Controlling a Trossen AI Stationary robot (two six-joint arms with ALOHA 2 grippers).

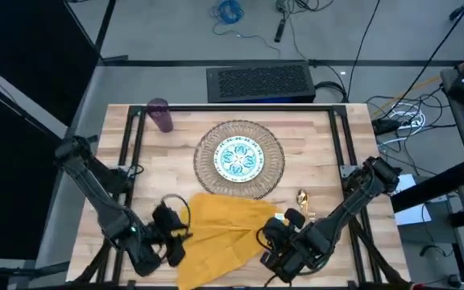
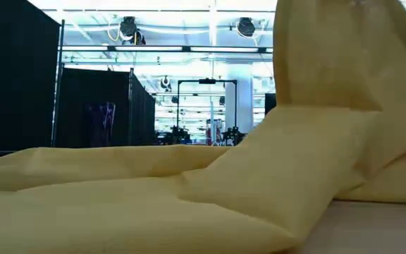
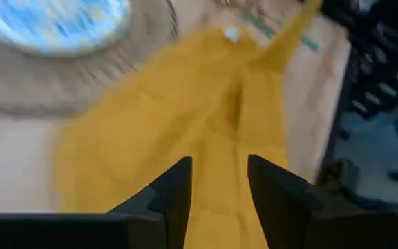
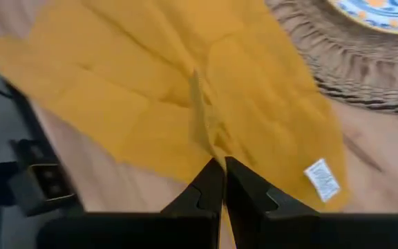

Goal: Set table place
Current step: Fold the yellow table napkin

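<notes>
Counter [image 1: 176, 153]: light wooden planks in a thin black frame, carrying the whole setting.
Mat [image 1: 205, 151]: round, woven straw with a darker fringed rim, in the middle of the counter toward the far edge.
Plate [image 1: 240, 157]: small, white with a teal pattern, centred on the mat; it covers only the mat's middle.
Cup [image 1: 161, 115]: purple, upright, at the far left part of the counter, apart from the mat.
Napkin [image 1: 220, 229]: mustard-yellow cloth, rumpled and partly folded over itself, on the near half of the counter in front of the mat. One ridge runs through its middle, and a small white label [image 4: 322, 178] shows near one corner. Its far edge lies at the mat's rim. In the low view the cloth [image 2: 189, 190] fills the foreground, with one part lifted up at the right.
Spoon [image 1: 303, 198]: gold bowl visible just right of the napkin, near the right arm; the handle is mostly hidden, and a fork cannot be told apart from it.
Left hand [image 1: 176, 238]: at the napkin's left edge, low over the cloth; its two fingers [image 3: 178, 187] stand a narrow gap apart with cloth showing between them, holding nothing that can be seen.
Right hand [image 1: 274, 240]: at the napkin's right side; its fingers [image 4: 206, 183] are pressed together, pinching a fold of the napkin at the ridge.
</notes>
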